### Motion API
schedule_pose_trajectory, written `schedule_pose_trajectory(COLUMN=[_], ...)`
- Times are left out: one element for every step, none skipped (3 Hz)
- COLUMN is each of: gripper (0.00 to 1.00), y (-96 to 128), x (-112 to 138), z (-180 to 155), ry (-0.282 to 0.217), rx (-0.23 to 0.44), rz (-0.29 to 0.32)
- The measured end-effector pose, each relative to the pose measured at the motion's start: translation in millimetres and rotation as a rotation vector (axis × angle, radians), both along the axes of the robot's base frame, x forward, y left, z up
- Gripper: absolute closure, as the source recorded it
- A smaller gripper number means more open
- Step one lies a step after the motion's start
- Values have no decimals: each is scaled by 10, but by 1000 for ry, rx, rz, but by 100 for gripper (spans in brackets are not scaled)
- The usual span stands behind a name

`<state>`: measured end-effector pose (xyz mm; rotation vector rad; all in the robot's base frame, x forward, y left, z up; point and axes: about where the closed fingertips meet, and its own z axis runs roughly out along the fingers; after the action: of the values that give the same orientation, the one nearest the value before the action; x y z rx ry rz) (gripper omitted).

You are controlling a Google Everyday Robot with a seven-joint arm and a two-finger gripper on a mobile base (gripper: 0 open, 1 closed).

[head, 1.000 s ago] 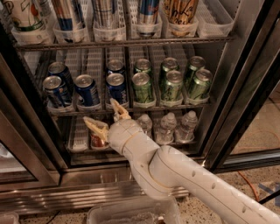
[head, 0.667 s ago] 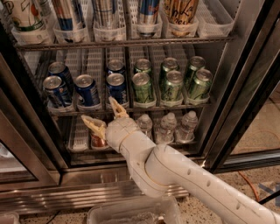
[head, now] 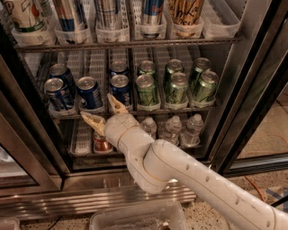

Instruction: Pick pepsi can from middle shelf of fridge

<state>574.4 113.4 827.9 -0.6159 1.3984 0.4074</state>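
Several dark-blue pepsi cans stand in clear lane trays on the middle shelf of the open fridge. The nearest ones are at the front: one left of centre, one beside it, one further left. Green cans fill the right lanes. My gripper is open, its tan fingers spread just below and in front of the shelf edge, between the two front blue cans. It holds nothing. A small red can sits on the shelf below, partly hidden by my wrist.
Tall cans and cups stand in trays on the upper shelf. Small water bottles stand on the lower shelf. A dark-framed glass door hangs open at right. A clear plastic bin lies on the floor in front.
My gripper has shifted slightly left and its fingers have spread a little wider; the cans have not moved.
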Motion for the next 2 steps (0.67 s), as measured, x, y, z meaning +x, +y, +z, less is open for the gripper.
schedule_pose_trajectory(gripper=[27, 27], y=[77, 143], x=[95, 207], z=[27, 26], ry=[-1, 1], rx=[-12, -24], rz=[2, 4])
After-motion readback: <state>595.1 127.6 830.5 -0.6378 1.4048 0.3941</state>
